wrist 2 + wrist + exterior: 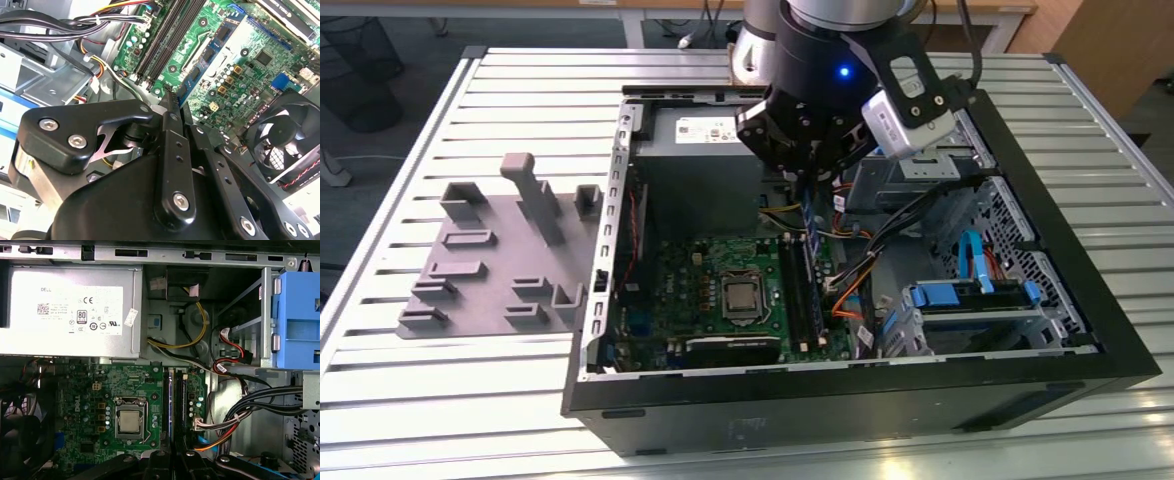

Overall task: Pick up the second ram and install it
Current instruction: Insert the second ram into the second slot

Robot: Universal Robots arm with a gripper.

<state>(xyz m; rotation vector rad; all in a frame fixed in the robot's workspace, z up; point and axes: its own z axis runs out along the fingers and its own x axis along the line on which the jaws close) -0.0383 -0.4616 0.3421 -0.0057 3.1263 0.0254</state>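
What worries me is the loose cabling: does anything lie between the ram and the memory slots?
Nothing visible does. The tool appears to hold the second ram edge-on just over the black memory slots. The cable bundle lies beside the slots, toward the exterior view's right, not across them.

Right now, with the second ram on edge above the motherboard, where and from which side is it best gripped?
By its upper long edge, near the middle, pressing the two flat faces, coming from above. The second ram is thin and runs along the black slots; the gripper appears to hold it so.
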